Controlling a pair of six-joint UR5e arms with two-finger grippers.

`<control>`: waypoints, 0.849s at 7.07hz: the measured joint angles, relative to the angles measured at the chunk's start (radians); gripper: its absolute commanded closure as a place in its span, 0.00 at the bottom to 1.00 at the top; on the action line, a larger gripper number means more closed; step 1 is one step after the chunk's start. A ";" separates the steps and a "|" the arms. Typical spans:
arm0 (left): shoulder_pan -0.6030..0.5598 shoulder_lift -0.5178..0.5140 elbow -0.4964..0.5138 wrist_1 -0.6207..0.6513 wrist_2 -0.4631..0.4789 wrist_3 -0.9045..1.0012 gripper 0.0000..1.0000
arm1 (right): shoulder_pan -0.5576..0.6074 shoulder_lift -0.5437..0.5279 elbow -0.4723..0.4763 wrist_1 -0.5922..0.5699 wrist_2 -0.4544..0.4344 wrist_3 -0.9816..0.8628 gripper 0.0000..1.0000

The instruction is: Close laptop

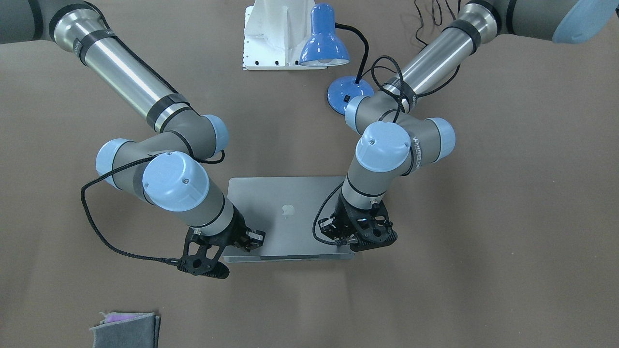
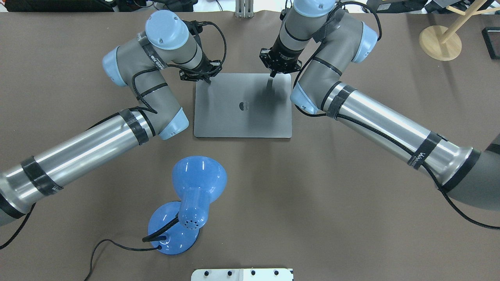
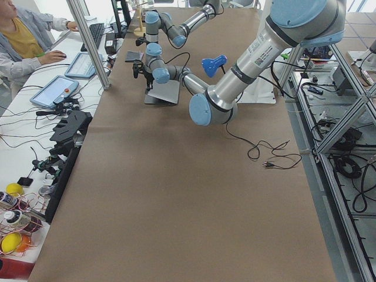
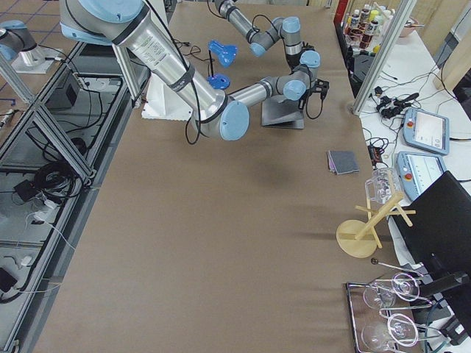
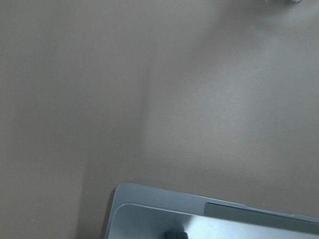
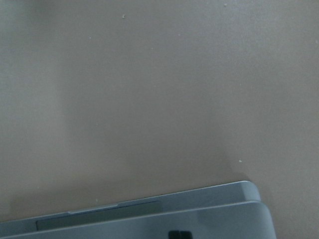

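Tabletop with two arms and a partly closed laptop. The laptop (image 2: 242, 113) lies flat on the brown counter (image 2: 351, 195), near the long edge on the operators' side and well away from both short ends. Its lid is still partly raised above the base with the apple logo facing up. The opening edge points toward the operators' edge and the hinge edge toward the robot.

The left gripper (image 2: 206, 80) stands on the lid at the opening-edge corner nearer the counter's left end. Its fingers are pressed together into a single tip that rests on the metal and grasps nothing. The left wrist view shows one dark fingertip (image 5: 175, 234) on the lid just inside that rounded corner.

The right gripper (image 2: 272, 75) stands on the lid near the other opening-edge corner, toward the counter's right end. Its fingers are likewise drawn together, and it casts one narrow shadow on the lid. The right wrist view shows a dark fingertip (image 6: 179, 234) on the lid close to the edge.

A blue desk lamp (image 2: 197, 183) stands between the laptop and the robot's edge, its shade tilted toward the laptop. A white base plate (image 1: 271, 34) sits at the robot's edge. A folded grey cloth (image 1: 125, 328) lies at the operators' edge toward the right end, well apart from the laptop. A wooden stand (image 2: 439, 42) occupies the operators' edge farther toward the right end.
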 measured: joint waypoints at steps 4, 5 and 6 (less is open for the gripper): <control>0.015 -0.007 0.043 -0.040 0.015 0.001 1.00 | -0.018 0.012 -0.045 0.008 0.004 -0.001 1.00; 0.012 -0.009 0.037 -0.040 0.013 0.002 1.00 | -0.015 0.012 -0.037 0.007 0.012 0.000 1.00; -0.008 -0.003 0.002 -0.029 -0.012 0.010 1.00 | 0.002 0.000 -0.003 0.004 0.038 -0.001 1.00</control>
